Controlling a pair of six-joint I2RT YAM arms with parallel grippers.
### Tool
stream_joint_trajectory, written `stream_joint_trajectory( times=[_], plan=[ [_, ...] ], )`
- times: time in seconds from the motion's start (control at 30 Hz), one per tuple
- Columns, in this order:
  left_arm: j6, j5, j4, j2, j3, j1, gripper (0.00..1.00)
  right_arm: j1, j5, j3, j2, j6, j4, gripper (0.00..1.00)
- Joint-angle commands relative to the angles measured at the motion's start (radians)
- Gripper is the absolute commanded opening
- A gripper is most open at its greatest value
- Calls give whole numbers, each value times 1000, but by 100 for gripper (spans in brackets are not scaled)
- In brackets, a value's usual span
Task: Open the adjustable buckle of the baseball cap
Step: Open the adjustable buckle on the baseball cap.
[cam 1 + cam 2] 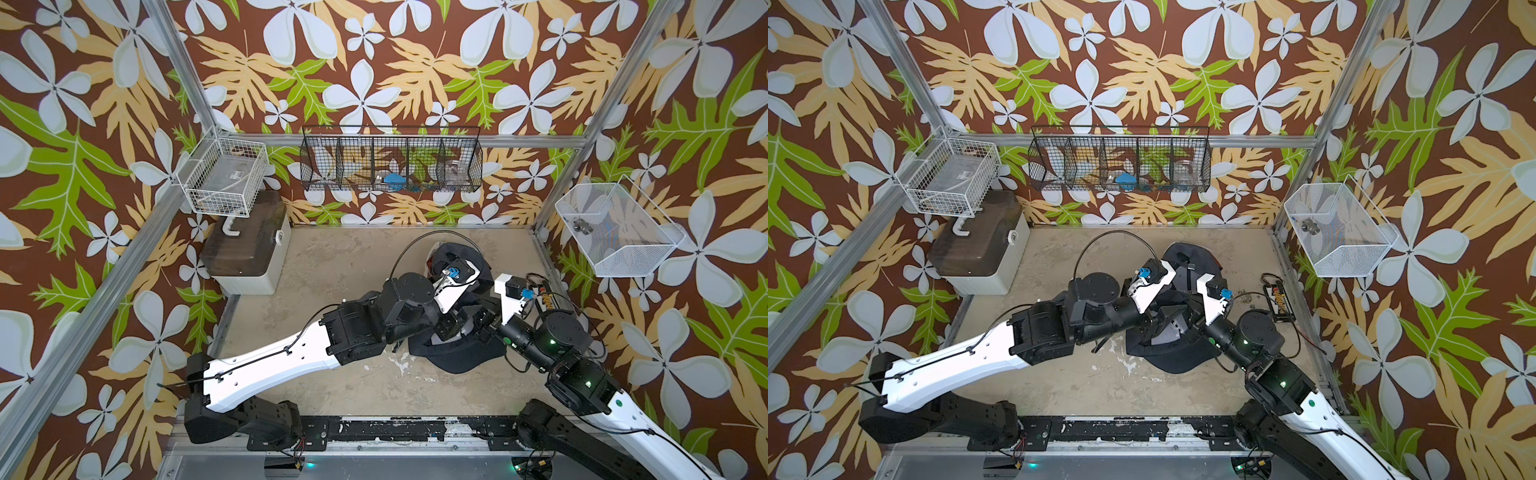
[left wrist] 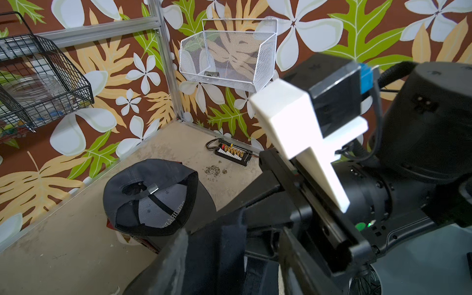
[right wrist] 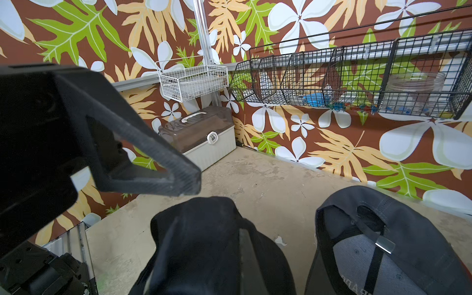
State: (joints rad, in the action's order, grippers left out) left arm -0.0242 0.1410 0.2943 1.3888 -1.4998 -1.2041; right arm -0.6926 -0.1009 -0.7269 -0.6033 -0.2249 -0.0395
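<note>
I see the dark navy fabric baseball cap (image 1: pixel 457 357) centre-right held up above the worn beige tabletop (image 1: pixel 332 270). Its brim points toward the arm bases and its rear part is raised between the two grippers.

Right gripper (image 2: pixel 238 212): claw pressed together, pinching a fold of the navy cloth. In my right wrist view that cloth (image 3: pixel 204 242) is bunched over the fingers and hides them.

Left gripper (image 1: pixel 1168 316) sits just beside it on the same cap. One of its black triangular fingers (image 3: pixel 153 163) shows with its tip just above the bunched cloth. In my left wrist view the cloth hangs next to a blurred grey finger (image 2: pixel 173 255). The left claw is about half open, not nipping fabric. I can't see the navy cap's buckle in any view.

There's also a grey fabric baseball cap (image 2: pixel 143 176). It lies upside down behind the navy one, toward the back wall, apart from both grippers. Its small silver metal buckle (image 2: pixel 153 189) sits on a black strap (image 2: pixel 163 204) across the rear opening, with the strap threaded through.
</note>
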Motion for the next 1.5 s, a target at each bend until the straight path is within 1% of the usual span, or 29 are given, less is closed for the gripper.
stream_joint_trajectory(
  times=[0.0,0.13,0.23,0.33,0.47,0.57,0.87,1.07,1.3,1.47],
  plan=[
    [2,-25,-30,15,-14,6,57,-1,-6,4,0,0,23,0],
    [7,-33,-26,30,-20,8,52,-1,-6,13,0,-5,30,0],
    [9,-34,-27,36,-22,8,44,-1,-4,18,0,-6,30,0],
    [12,-31,-30,36,-19,9,33,-1,-1,19,4,-5,30,0],
    [12,-32,-34,30,-9,9,12,-1,8,21,7,-3,29,0],
    [10,-29,-45,14,7,9,0,-1,14,21,8,-5,28,0],
    [-16,-17,-81,-74,98,9,0,-1,78,4,14,-5,13,0],
    [-44,-11,-103,-118,181,9,0,-1,82,-20,4,-23,17,0],
    [-83,11,-147,-223,350,9,0,-1,75,-66,-20,-30,15,0],
    [-95,32,-151,-257,373,9,0,-1,50,-66,-40,-47,37,0]
  ],
)
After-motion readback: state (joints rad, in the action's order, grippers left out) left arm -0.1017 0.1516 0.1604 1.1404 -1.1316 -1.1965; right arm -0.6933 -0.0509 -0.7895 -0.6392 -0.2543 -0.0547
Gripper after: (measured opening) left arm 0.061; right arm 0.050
